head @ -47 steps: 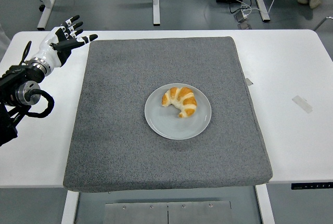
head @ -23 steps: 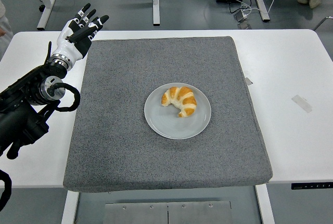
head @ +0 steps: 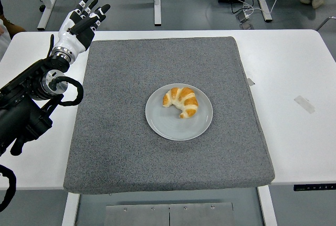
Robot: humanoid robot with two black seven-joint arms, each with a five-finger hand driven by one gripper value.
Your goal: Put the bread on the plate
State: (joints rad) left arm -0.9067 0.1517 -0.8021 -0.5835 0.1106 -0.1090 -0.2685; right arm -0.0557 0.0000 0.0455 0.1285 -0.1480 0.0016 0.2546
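A white table (head: 294,68) carried a large grey mat (head: 131,147) that covered most of its top. A round grey plate (head: 169,126) sat near the middle of the mat. The bread (head: 181,101), a golden croissant, lay on the plate. The left hand (head: 77,27) hovered above the mat's far left corner, fingers spread, holding nothing.

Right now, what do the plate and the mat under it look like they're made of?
Plate: probably glazed ceramic or melamine, since it is smooth, pale grey and evenly toned; I can't say which. Mat: apparently dense foam or felt, matte speckled grey, with a thick soft-looking edge.
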